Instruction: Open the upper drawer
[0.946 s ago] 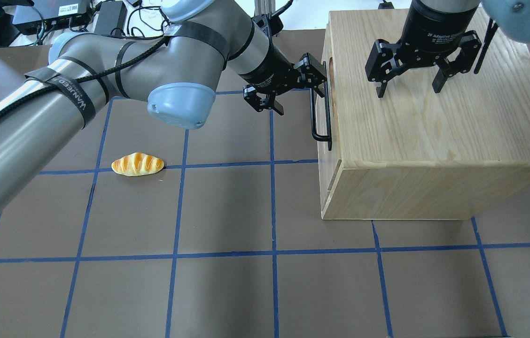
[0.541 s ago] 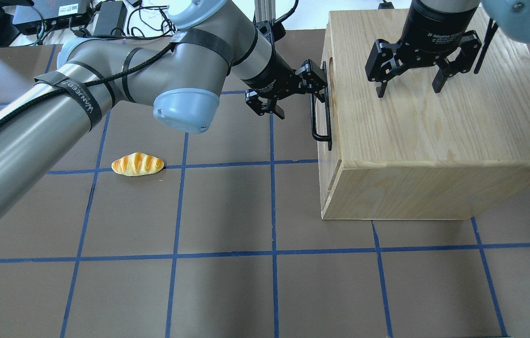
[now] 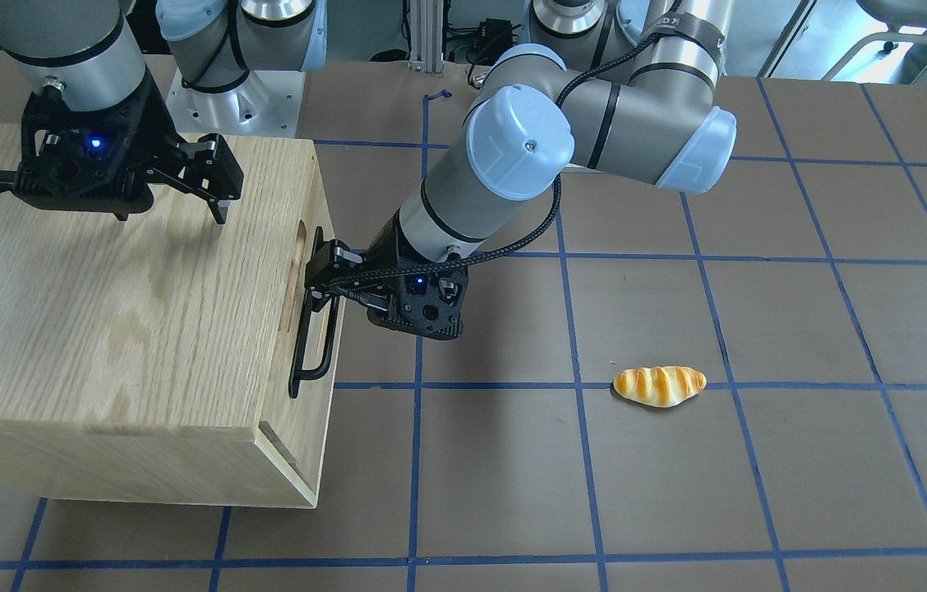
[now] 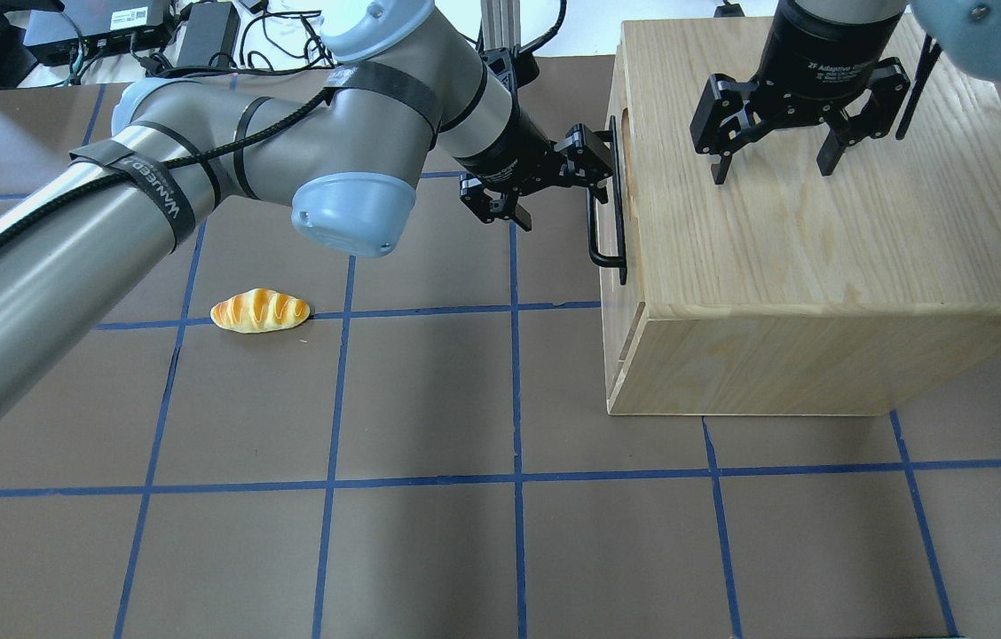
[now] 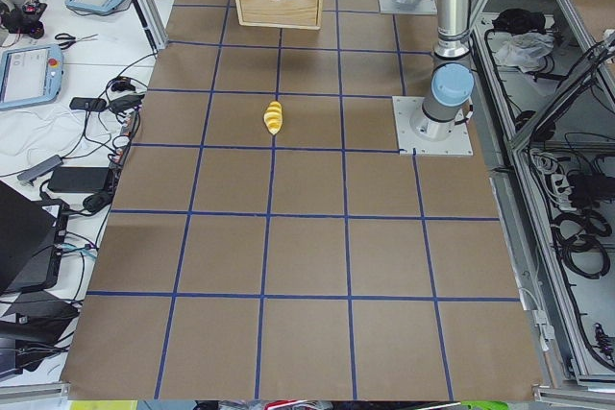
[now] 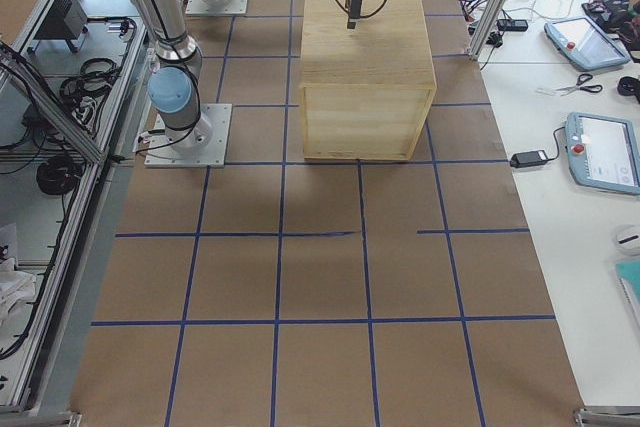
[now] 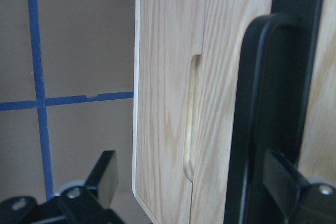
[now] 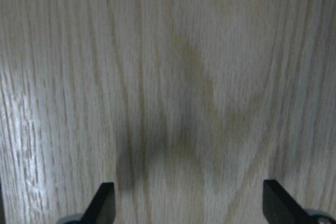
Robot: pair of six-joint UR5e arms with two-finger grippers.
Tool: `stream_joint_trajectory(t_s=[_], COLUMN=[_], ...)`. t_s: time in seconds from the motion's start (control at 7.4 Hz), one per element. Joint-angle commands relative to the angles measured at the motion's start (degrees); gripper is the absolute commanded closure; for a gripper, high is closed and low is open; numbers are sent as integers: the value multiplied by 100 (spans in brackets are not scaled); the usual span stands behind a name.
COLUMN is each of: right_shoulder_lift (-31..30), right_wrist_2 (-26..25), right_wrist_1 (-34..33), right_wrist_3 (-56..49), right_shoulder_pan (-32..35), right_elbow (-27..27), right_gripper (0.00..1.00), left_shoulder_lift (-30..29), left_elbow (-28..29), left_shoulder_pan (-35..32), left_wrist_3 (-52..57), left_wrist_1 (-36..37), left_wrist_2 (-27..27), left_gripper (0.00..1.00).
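Note:
The upper drawer (image 7: 220, 66) sits flush in the wooden cabinet (image 4: 820, 231). Its black bar handle (image 4: 604, 217) also shows in the front view (image 3: 309, 337) and the left wrist view (image 7: 262, 108), beside the elongated notch (image 7: 191, 119). My left gripper (image 4: 564, 191) is open at the handle's far end, seen too in the front view (image 3: 325, 284). One finger (image 7: 286, 182) overlaps the bar; the other (image 7: 102, 179) hangs off to the side. I cannot tell whether it touches. My right gripper (image 4: 774, 169) is open and empty, just above the cabinet's oak top (image 8: 173, 77).
A toy bread roll (image 4: 259, 311) lies on the brown, blue-taped table (image 4: 429, 399) left of the cabinet, also in the front view (image 3: 659, 386). The plain lower panel (image 7: 157, 103) sits beside the drawer front. Cables and boxes line the far table edge (image 4: 110, 35).
My left arm's elbow has swung a little toward the cabinet and the wrist has turned slightly, with the gripper still at the handle's far end. The drawer and right gripper have not moved.

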Motion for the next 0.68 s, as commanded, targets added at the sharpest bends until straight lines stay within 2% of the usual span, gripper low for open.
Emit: stream_joint_trajectory(t_s=[0.0, 0.14, 0.27, 0.54], right_shoulder_lift=[0, 0, 0, 0], right_wrist_2=[0, 0, 0, 0], right_wrist_1=[0, 0, 0, 0], right_wrist_3=[1, 1, 1, 1], right_shoulder_pan=[8, -1, -1, 8], right_elbow=[8, 0, 0, 0], right_gripper=[0, 0, 0, 0], left_shoulder_lift=[12, 90, 100, 152], left_elbow=[-36, -45, -45, -45], left_shoulder_pan=[0, 0, 0, 26], left_wrist_3=[117, 170, 275, 380], left_wrist_1=[-2, -11, -2, -20], left_wrist_2=[87, 113, 488, 606], left_gripper=[0, 0, 0, 0])
